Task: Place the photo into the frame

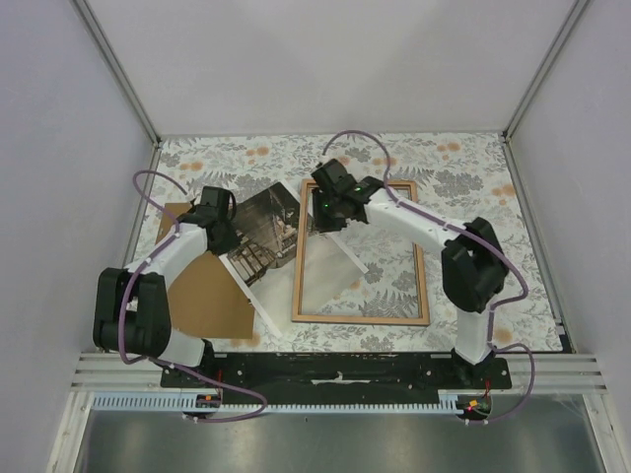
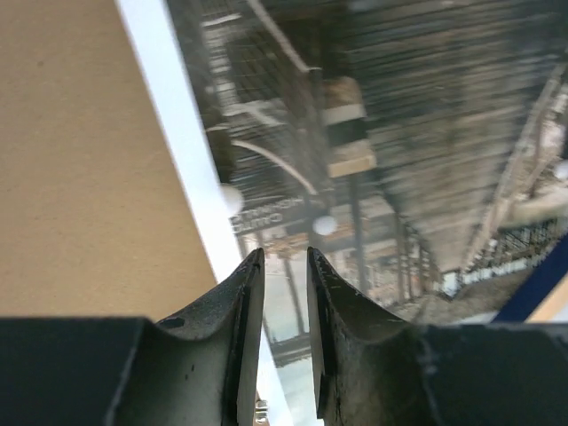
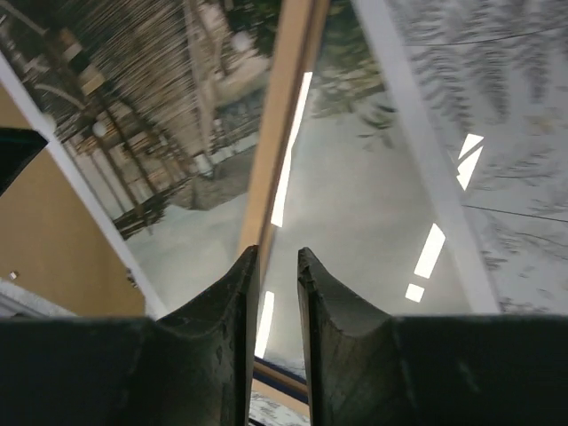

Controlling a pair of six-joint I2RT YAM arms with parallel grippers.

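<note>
Lying left of desk centre, the photo (image 1: 264, 233) is reached by the left end effector (image 2: 286, 262); its grip cannot be told. The frame (image 1: 361, 318) beside it lies beneath the right end effector (image 3: 278, 257).

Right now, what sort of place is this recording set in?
Probably a robot test cell: plain white walls, aluminium corner posts, a floral cloth, and left arm and right arm bolted to a base plate.

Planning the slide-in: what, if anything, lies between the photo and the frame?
Nothing visible lies between them: the photo reaches past the frame's nearest rail. However, the right gripper is above that same rail near its far corner, so it may block the photo there.
</note>
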